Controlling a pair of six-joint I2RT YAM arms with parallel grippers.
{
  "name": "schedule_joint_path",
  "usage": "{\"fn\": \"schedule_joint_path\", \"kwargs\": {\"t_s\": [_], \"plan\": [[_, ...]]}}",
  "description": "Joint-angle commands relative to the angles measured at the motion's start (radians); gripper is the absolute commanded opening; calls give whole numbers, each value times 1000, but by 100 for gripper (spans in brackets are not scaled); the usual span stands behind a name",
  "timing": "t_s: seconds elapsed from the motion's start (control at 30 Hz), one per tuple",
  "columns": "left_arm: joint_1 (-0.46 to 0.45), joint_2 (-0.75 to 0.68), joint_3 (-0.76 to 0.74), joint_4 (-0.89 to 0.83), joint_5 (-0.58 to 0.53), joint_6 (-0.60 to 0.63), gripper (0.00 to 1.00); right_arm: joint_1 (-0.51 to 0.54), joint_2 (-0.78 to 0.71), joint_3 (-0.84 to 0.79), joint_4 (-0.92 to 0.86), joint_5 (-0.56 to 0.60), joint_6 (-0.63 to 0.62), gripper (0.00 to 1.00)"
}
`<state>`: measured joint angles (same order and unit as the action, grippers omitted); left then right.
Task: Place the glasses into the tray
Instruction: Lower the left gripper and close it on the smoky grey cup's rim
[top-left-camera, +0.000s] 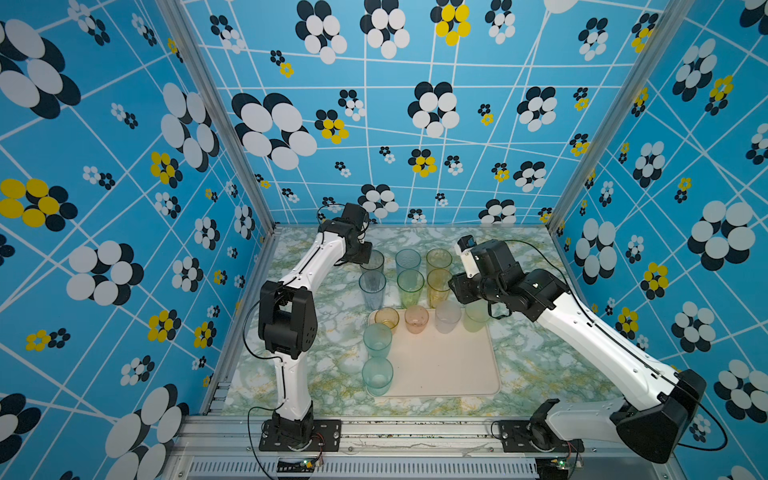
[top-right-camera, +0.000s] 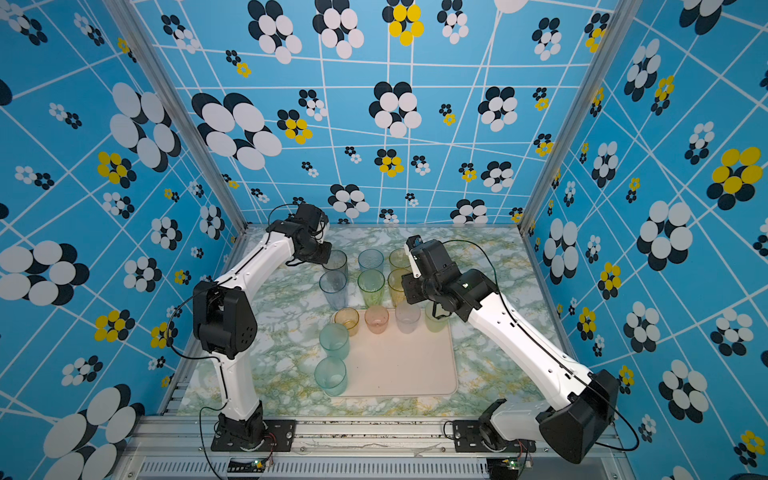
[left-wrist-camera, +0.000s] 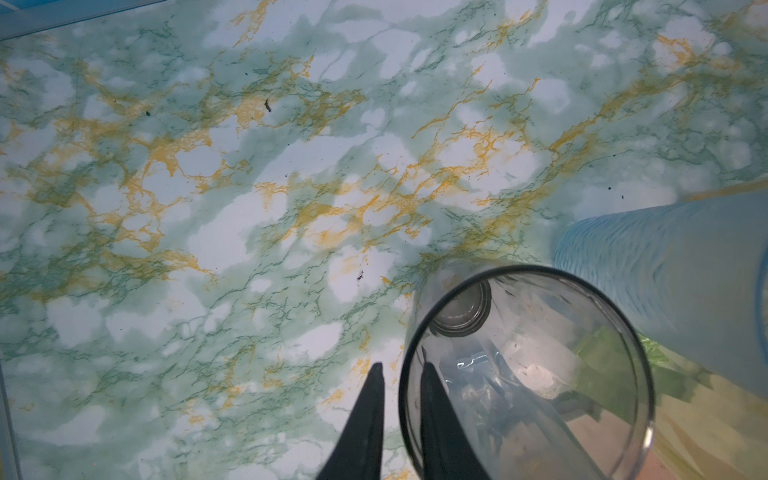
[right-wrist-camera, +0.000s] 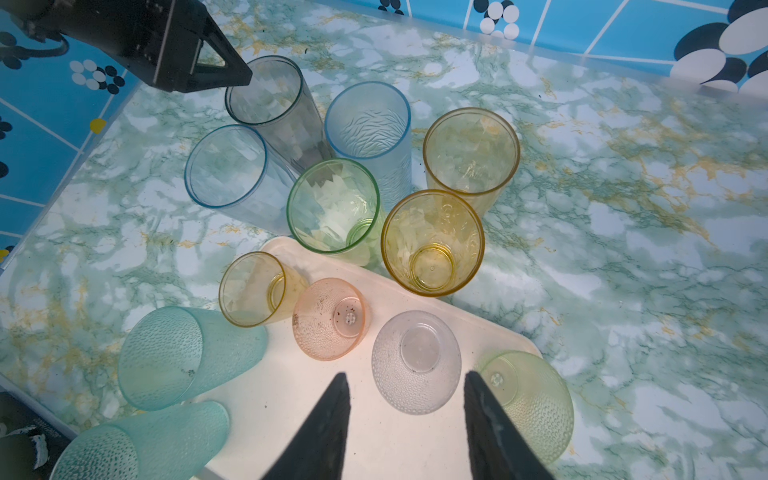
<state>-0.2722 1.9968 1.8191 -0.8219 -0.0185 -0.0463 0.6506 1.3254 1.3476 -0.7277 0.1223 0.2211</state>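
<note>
1. Found grey tumbler (right-wrist-camera: 266, 93) upright on marble table (top-left-camera: 540, 332), far-left in the cluster beyond cream tray (top-left-camera: 449, 374).
2. Saw left gripper (left-wrist-camera: 401, 362) astride its rim, one finger inside; could not tell whether clamped.
3. Saw right gripper (right-wrist-camera: 404, 374) spread, empty, above tray.

**Tally by kind**

Eight tall: one grey glass (right-wrist-camera: 266, 91), two blue glasses (right-wrist-camera: 226, 166) (right-wrist-camera: 368, 120), one green glass (right-wrist-camera: 332, 205), two amber glasses (right-wrist-camera: 471, 149) (right-wrist-camera: 432, 243), two teal glasses (right-wrist-camera: 166, 357) (right-wrist-camera: 99, 453).

Four short: one short amber glass (right-wrist-camera: 253, 289), one pink glass (right-wrist-camera: 328, 318), one clear glass (right-wrist-camera: 415, 361), one pale green glass (right-wrist-camera: 528, 399).

That makes twelve.

One tray (top-left-camera: 440, 365). Two claws: the left claw (left-wrist-camera: 401, 370), the right claw (right-wrist-camera: 405, 376). One counter (top-left-camera: 523, 374).
</note>
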Motion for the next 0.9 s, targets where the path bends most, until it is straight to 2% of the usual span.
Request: {"fn": "schedule_joint_path", "kwargs": {"t_s": [0.0, 0.33, 0.87], "plan": [[5, 34, 41, -40, -6, 21, 16, -10, 3, 15, 3, -7, -6, 47], [5, 54, 55, -47, -30, 26, 0, -17, 6, 0, 16, -18, -2, 47], [8, -118, -4, 96, -107, 40, 0, -19, 5, -45, 57, -25, 24, 47]]}}
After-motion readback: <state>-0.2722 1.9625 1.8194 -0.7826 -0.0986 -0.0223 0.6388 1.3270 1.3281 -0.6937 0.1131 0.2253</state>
